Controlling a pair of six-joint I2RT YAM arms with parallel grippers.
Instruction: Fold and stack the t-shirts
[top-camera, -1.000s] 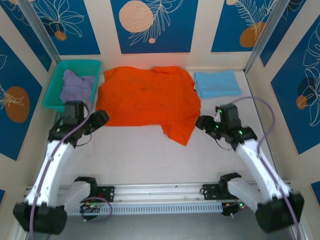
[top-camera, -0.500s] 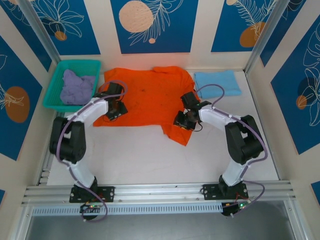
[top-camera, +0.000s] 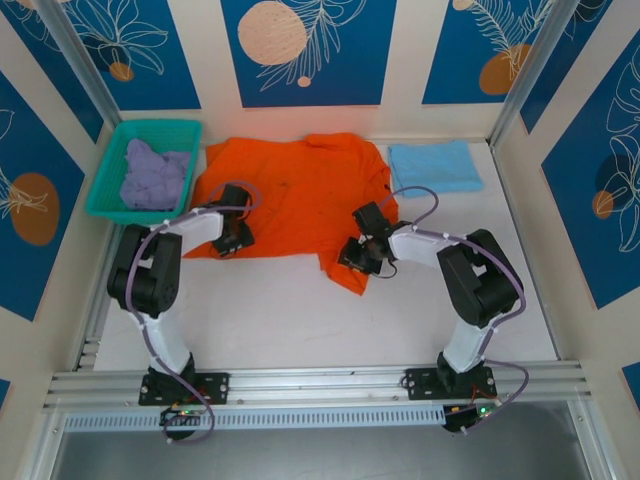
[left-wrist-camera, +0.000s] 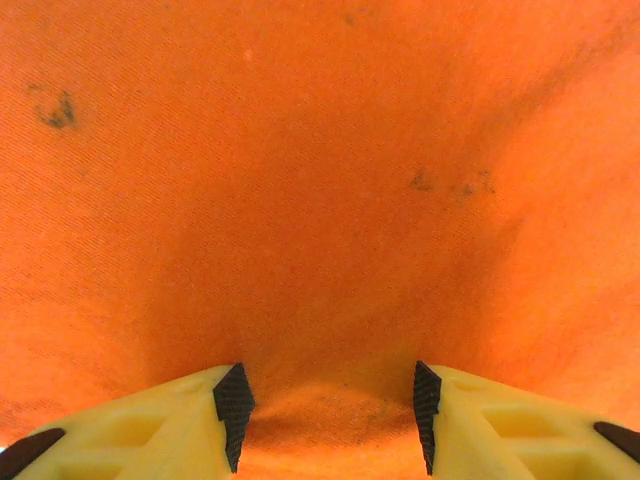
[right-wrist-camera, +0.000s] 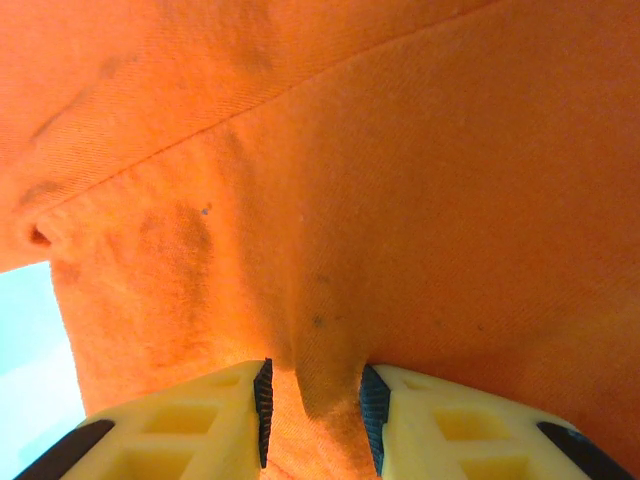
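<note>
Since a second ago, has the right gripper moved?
Yes. The right gripper went left, away from the folded light blue t-shirt, onto the orange t-shirt.

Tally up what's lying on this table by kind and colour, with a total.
Bright orange cloth t-shirt: 1
Light blue folded cloth t-shirt: 1
Pale lavender crumpled cloth t-shirt: 1
Teal plastic mesh basket: 1
Total: 4

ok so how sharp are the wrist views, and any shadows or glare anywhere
left wrist: shirt weave sharp, dim shade pooled near the left pincer; right wrist: seam crisp, dark fold at the right pincer, washed-out pale patch lower left; top external: even light, no glare, all in focus.
</note>
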